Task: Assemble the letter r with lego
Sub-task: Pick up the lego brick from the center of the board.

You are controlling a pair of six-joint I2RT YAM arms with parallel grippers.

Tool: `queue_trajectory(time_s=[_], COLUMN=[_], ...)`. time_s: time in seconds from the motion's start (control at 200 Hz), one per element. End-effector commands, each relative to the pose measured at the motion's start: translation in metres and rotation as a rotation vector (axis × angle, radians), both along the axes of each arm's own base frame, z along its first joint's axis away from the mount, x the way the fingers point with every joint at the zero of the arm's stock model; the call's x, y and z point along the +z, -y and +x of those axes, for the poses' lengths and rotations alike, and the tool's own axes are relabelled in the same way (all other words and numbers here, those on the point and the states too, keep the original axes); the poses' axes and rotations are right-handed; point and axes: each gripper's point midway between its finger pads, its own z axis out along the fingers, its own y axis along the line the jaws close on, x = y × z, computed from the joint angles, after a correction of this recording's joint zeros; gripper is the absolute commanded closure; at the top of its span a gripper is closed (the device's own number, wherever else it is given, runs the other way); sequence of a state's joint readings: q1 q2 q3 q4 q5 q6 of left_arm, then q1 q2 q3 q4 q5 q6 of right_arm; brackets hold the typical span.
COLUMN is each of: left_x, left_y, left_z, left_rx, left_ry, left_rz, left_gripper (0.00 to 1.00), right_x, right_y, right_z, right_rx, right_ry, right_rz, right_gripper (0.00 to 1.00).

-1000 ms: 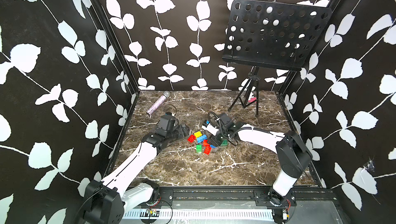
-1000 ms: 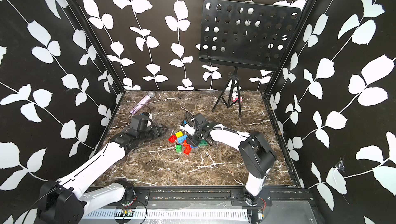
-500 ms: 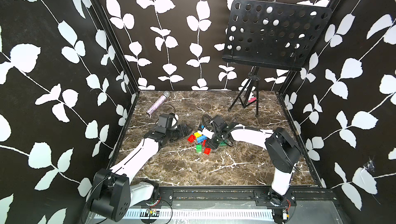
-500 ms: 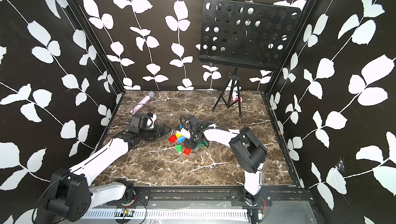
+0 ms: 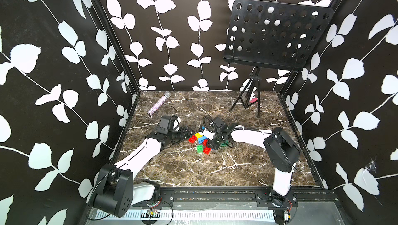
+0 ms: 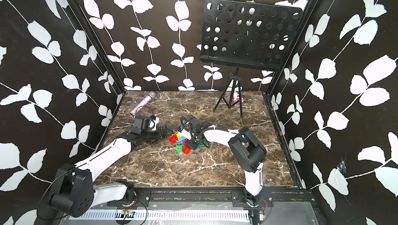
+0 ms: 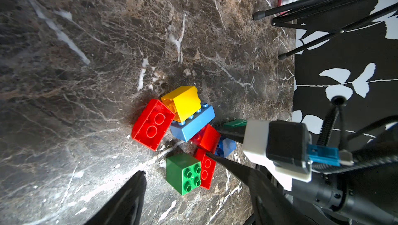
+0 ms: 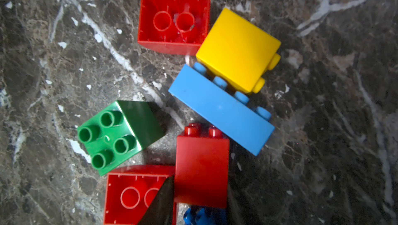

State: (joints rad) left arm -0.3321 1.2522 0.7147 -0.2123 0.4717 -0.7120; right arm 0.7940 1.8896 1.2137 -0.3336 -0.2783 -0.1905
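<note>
Marble-look tabletop [image 5: 193,170]; the lego [image 5: 200,140] sits mid-table as a loose heap, no r begun. The left gripper [image 5: 191,133] stands wide and empty just beside an upturned red plastic brick [image 7: 153,125], likely waiting to brace. A yellow plastic brick [image 7: 183,103] leans on a long light-blue studded brick [image 7: 193,122]; a green cube brick [image 7: 183,173] lies nearer the front. The right gripper [image 8: 200,183] pinches the smooth flanks of a second red brick [image 8: 202,159] tipped on its side, probably the first pick. Since a second ago: left gripper nearer; right gripper still over the heap, narrower.
</note>
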Motion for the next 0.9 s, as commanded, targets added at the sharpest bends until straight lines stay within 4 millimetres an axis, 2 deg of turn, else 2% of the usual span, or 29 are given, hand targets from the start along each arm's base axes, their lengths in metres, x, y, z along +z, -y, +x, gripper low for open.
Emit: queue_trajectory(time_s=[0.0, 0.125, 0.27, 0.385, 0.54, 0.655, 0.685, 0.705, 0.76, 0.895], left_x=[-0.003, -0.003, 0.0, 0.002, 0.022, 0.037, 0.037, 0.037, 0.033, 0.035], left_y=[0.002, 0.008, 0.021, 0.029, 0.043, 0.058, 0.06, 0.062, 0.066, 0.081], left_z=[-0.001, 0.0, -0.002, -0.003, -0.003, -0.006, -0.007, -0.008, -0.011, -0.012], left_rx=[-0.021, -0.052, -0.124, -0.169, -0.242, -0.322, -0.338, -0.345, -0.363, -0.408], left_ry=[-0.003, -0.016, -0.046, -0.057, -0.029, -0.013, -0.017, -0.021, -0.035, -0.039], left_rz=[-0.019, -0.04, -0.09, -0.124, -0.202, -0.278, -0.278, -0.274, -0.264, -0.288], left_gripper=[0.23, 0.23, 0.24, 0.24, 0.25, 0.25, 0.25, 0.26, 0.27, 0.28], right_x=[-0.001, 0.016, 0.044, 0.056, 0.078, 0.086, 0.086, 0.1, 0.109, 0.12], right_y=[-0.004, -0.001, 0.005, 0.012, 0.016, 0.018, 0.017, 0.018, 0.017, 0.015], right_z=[-0.004, -0.003, 0.0, 0.001, -0.006, -0.007, -0.006, -0.007, -0.009, -0.011], right_rx=[0.022, 0.012, -0.011, -0.031, -0.021, -0.018, -0.016, -0.014, -0.006, 0.014], right_ry=[-0.006, 0.027, 0.082, 0.098, 0.113, 0.127, 0.13, 0.155, 0.161, 0.17], right_rz=[0.005, 0.03, 0.07, 0.092, 0.132, 0.137, 0.136, 0.16, 0.176, 0.201], right_gripper=[0.66, 0.7, 0.68, 0.68, 0.7, 0.7, 0.7, 0.7, 0.7, 0.7])
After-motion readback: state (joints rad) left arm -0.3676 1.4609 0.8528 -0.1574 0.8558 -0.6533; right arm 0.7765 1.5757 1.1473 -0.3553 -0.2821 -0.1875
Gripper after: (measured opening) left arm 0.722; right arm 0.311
